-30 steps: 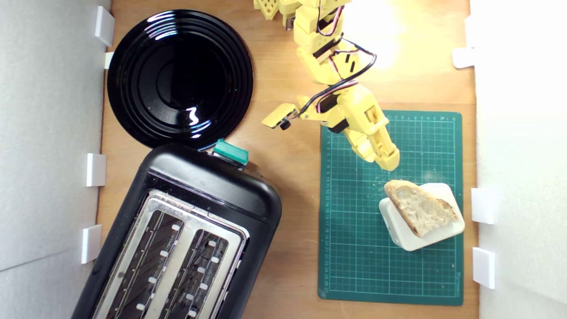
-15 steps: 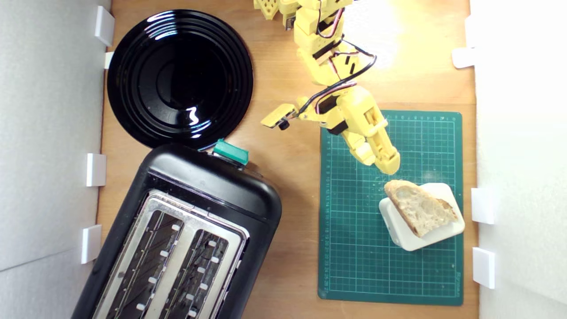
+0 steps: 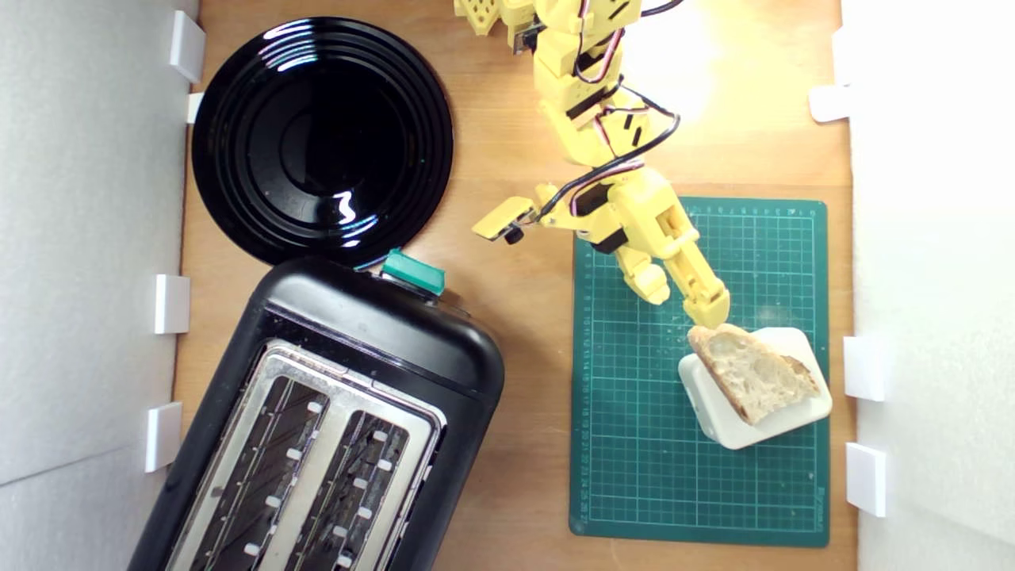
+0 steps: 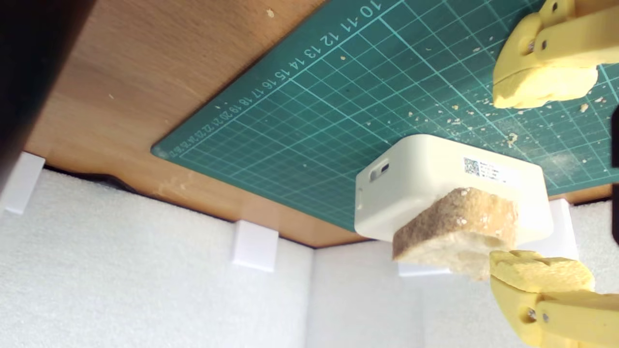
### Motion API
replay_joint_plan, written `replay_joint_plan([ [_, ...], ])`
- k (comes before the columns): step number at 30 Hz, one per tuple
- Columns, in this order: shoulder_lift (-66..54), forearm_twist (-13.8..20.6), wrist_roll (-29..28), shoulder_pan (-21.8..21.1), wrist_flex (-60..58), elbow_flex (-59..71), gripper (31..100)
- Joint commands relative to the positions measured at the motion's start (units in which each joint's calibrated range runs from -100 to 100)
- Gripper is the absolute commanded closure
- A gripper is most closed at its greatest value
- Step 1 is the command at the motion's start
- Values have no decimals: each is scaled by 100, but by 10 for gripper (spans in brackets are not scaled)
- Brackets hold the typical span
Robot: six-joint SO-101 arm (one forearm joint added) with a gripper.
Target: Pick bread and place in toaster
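The bread (image 3: 753, 373), a wedge with pale holey crumb and brown crust, lies on top of a cream-white plastic block (image 3: 721, 424) on the green cutting mat (image 3: 634, 444). My yellow gripper (image 3: 683, 308) is open just beside the bread's near tip. In the wrist view one fingertip (image 4: 527, 273) overlaps the end of the bread (image 4: 454, 227). The gripper (image 4: 503, 179) has its other finger (image 4: 537, 87) over the mat, apart from the block (image 4: 411, 183). The black toaster (image 3: 341, 412), with a silver top and green lever knob (image 3: 412, 272), lies at the exterior view's lower left.
A round glossy black plate (image 3: 321, 139) sits at the exterior view's upper left, touching the toaster's end. White foam walls (image 3: 87, 238) with small white clips border the wooden table (image 3: 531, 333) on both sides. Crumbs (image 4: 483, 116) dot the mat (image 4: 309, 130).
The gripper has moved down the exterior view toward the bread and its fingers have spread apart; one fingertip now reaches the bread's near tip. Bread, block and toaster have not moved.
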Motion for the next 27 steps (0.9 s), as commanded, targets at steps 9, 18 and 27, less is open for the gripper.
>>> replay_joint_plan([
  [9,240,-87,-12,-218,-188,-761,368],
  [18,523,-341,30,-323,-188,-1142,368],
  [27,789,-377,30,-411,-179,-1559,368],
])
